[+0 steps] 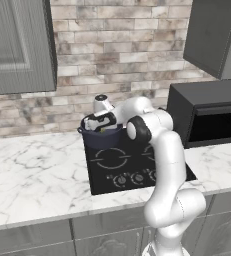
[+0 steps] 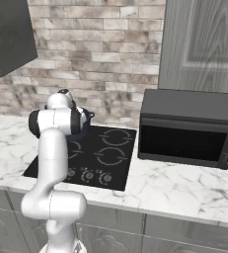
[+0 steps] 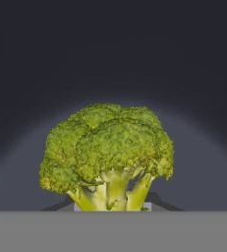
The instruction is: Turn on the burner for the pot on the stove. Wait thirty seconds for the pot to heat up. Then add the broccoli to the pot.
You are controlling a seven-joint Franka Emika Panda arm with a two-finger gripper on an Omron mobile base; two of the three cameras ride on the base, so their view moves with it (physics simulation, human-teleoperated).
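Observation:
The dark blue-grey pot (image 1: 100,139) stands on the back left ring of the black stove (image 1: 118,162). My gripper (image 1: 101,126) reaches down into the pot's mouth and is shut on the broccoli (image 3: 107,150), held by its pale stem. In the hand view the green floret stands close up against the pot's grey inside (image 3: 193,162); the fingertips are hidden under the stem. A speck of green broccoli (image 1: 103,131) shows at the pot's rim. From the right, my arm covers most of the pot (image 2: 86,119).
A black microwave (image 2: 184,129) sits on the marble counter (image 1: 32,175) right of the stove. A row of knobs (image 1: 129,178) runs along the stove's front edge. Grey wall cabinets (image 1: 17,45) hang overhead, and a brick wall stands behind.

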